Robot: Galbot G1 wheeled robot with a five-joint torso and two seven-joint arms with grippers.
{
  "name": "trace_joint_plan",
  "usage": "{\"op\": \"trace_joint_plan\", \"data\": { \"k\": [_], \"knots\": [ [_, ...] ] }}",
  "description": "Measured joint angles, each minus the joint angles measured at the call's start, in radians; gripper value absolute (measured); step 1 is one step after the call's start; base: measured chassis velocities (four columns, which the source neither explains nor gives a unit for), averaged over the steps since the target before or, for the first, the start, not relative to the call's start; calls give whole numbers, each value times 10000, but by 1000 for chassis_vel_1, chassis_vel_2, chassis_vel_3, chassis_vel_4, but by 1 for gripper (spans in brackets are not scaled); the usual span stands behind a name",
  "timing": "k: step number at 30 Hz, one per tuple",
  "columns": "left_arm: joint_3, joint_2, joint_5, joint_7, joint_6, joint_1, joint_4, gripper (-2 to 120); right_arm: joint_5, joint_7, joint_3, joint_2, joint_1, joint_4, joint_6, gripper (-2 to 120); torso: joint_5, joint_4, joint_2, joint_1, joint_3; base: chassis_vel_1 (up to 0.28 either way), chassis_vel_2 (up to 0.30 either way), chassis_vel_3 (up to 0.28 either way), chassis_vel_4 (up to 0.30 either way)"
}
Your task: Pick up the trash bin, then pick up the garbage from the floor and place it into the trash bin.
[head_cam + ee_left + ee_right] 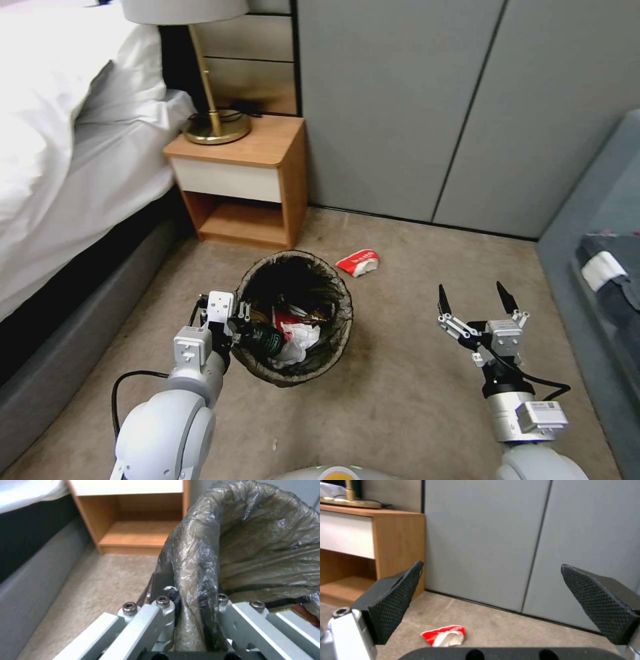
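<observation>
A small round trash bin (293,319), lined with a crinkled, glossy dark brown bag folded over its rim, sits low over the beige short-pile floor (400,393) in front of a wooden nightstand (243,180); whether it touches the carpet cannot be told. The left hand (241,320) is clamped on the bin's near-left rim, and in the left wrist view its metal fingers (163,615) pinch the bagged rim (196,580) between them, one inside and one outside. Inside the bin lies a heap of garbage: a dark green bottle (265,340), a wad of white tissue (297,341), and red-and-white wrappers (288,319). One more piece of garbage, a crumpled red-and-white wrapper (359,262), lies on the floor just beyond the bin's far-right side, between the bin and the grey panelled wall (427,100); the right wrist view shows it (445,635) flattened and creased on the carpet. The right hand (477,300) hangs above the floor well to the right of the bin, spread wide and holding nothing, its two black pointed fingers (395,600) faced with a dimpled, rubbery texture. The nightstand is warm orange wood with a white drawer front and an open shelf below, and a brass lamp (213,100) with a round base stands on top. A bed (60,153) with rumpled white linen and a grey padded frame runs along the left.
</observation>
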State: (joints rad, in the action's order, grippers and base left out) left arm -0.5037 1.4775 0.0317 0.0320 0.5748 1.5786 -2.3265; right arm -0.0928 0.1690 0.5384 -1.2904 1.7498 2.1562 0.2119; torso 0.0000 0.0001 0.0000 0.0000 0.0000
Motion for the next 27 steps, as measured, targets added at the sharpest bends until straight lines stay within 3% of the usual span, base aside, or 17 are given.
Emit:
{"op": "trace_joint_plan", "data": {
  "k": [10,27],
  "knots": [
    [-29,19,45,-32,-116,71,42,5,-277,395,-110,-5,-143,-59,-351,100,0,3,0,0,0,83,73,82,78],
    [-77,-77,-2,-31,-284,267,-62,5,-156,557,-139,-189,-162,-144,-534,100,0,0,0,0,0,-9,9,8,-11]
  ]
}}
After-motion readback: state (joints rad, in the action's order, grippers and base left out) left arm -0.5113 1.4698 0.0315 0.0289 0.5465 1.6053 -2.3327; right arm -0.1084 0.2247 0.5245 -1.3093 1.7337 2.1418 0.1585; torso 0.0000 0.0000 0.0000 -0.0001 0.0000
